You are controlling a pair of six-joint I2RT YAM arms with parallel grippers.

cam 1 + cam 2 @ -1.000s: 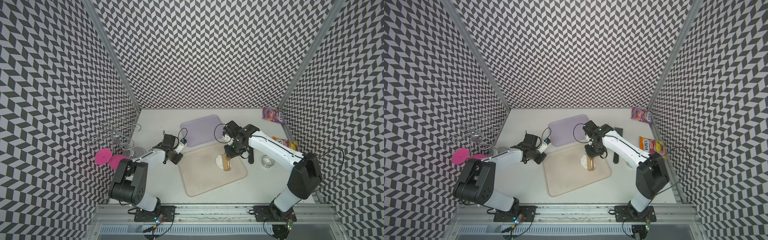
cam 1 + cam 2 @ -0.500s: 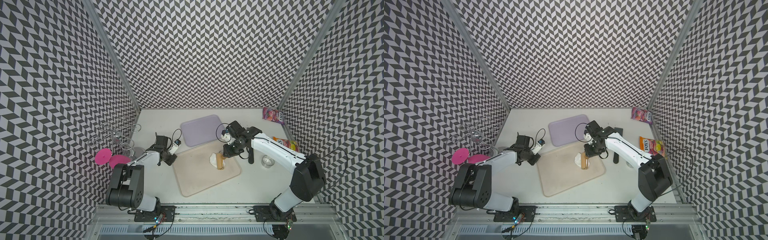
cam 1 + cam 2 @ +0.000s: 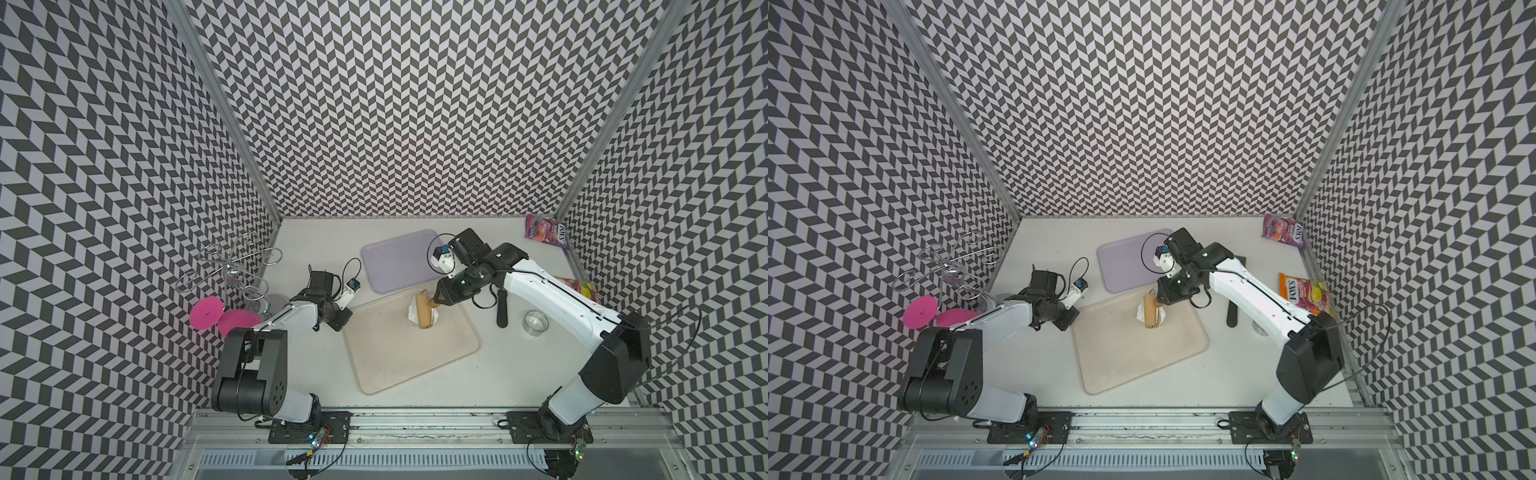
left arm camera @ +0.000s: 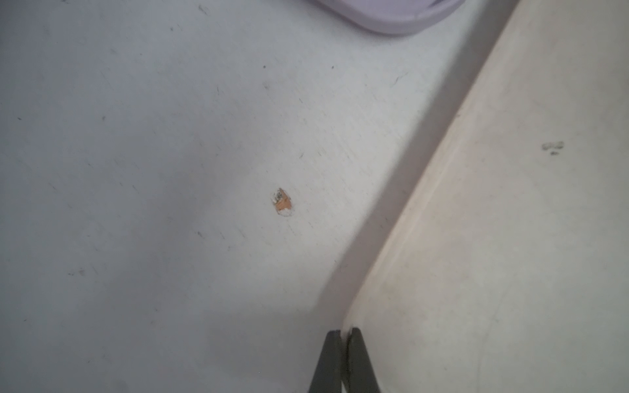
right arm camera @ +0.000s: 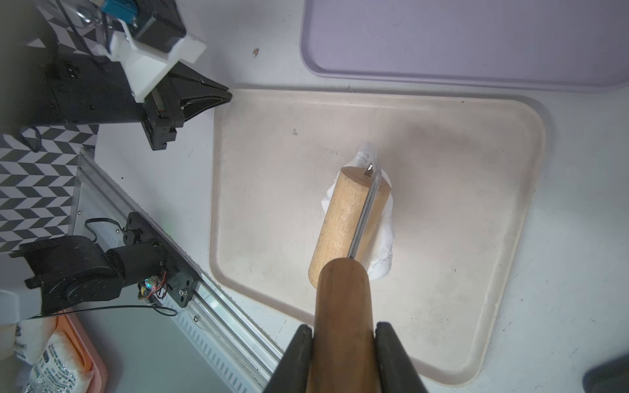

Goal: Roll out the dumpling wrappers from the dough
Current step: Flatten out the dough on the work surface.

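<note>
Dough [image 5: 384, 245] lies under roller [image 5: 343, 217] held by right gripper [image 5: 343, 331].

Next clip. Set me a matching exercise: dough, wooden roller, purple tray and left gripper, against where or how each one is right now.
Things
1. dough
2. wooden roller
3. purple tray
4. left gripper

States
A. shut on the beige tray at its corner rim
B. handle held by the right gripper
C. beyond the beige tray, toward the back wall
D. under the roller, on the beige tray

Pairs: 1-D, 2-B, 3-C, 4-A
</note>
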